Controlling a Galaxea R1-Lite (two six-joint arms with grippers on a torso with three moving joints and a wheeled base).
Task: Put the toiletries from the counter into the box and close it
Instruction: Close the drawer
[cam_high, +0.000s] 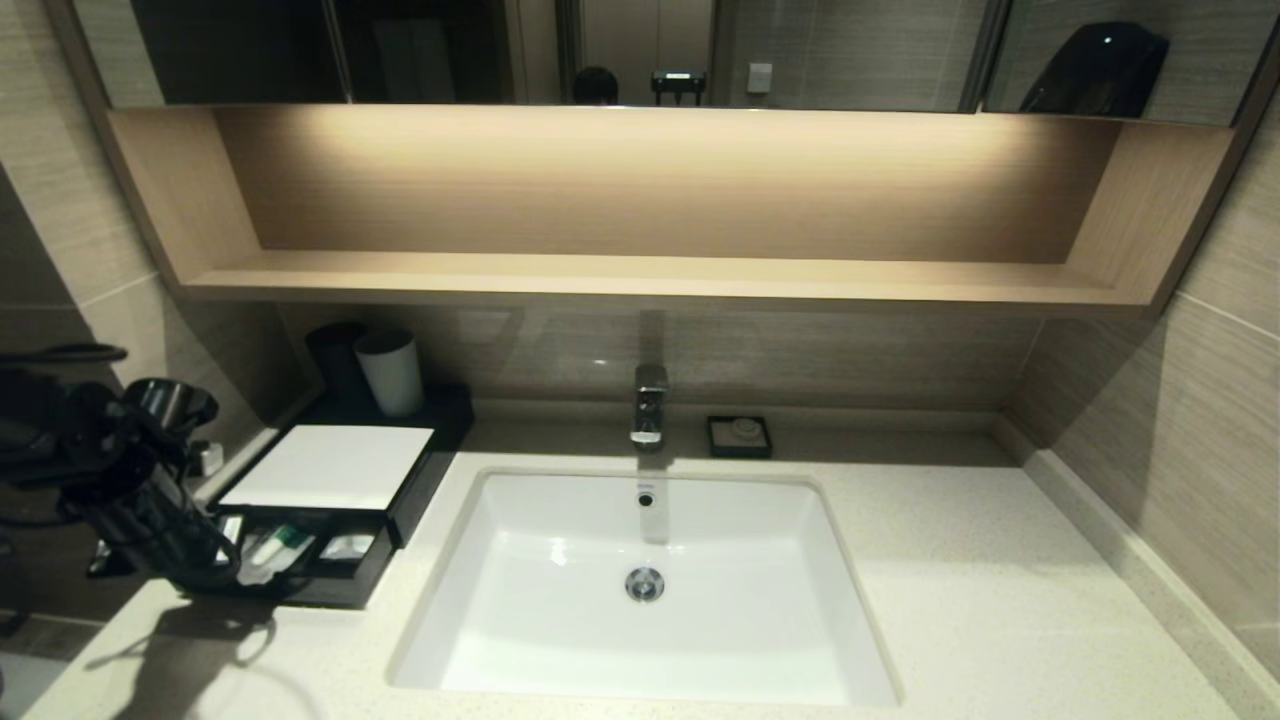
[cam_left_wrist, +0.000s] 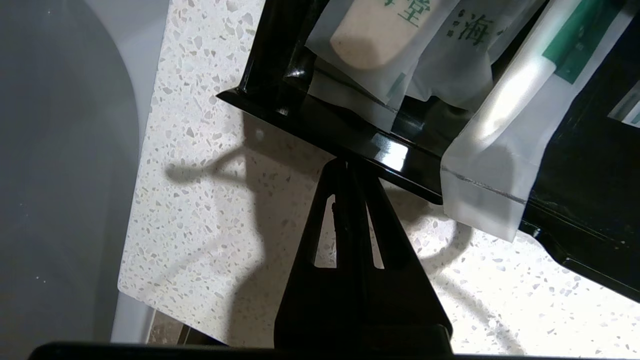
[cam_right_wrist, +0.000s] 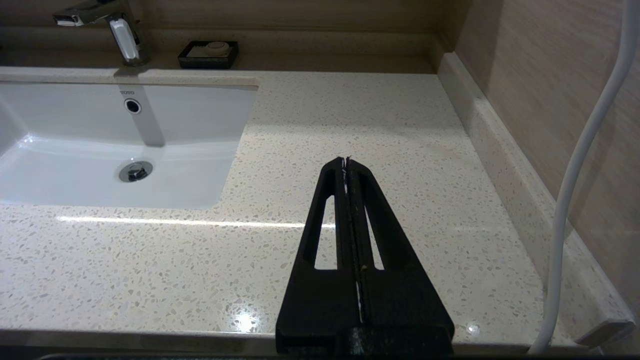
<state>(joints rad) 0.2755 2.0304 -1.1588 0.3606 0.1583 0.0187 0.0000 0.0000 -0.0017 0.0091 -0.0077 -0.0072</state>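
Because the box's drawer (cam_high: 300, 565) is pulled out beside the white sink (cam_high: 640, 590), the toiletry packets (cam_left_wrist: 500, 140) lie inside it, and one hangs over the drawer's front edge, so the drawer looks ready to be pushed shut. The left gripper (cam_left_wrist: 345, 165) is squeezed tight with nothing in it, its tip right at the drawer's shiny black front. The right gripper (cam_right_wrist: 346, 162) is closed too, holding nothing, over the bare counter (cam_right_wrist: 390, 125) far from the box

the left arm (cam_high: 120, 480) hides the drawer's (cam_high: 330, 575) near-left corner; the toiletries (cam_left_wrist: 505, 150) run past the frame's edge.
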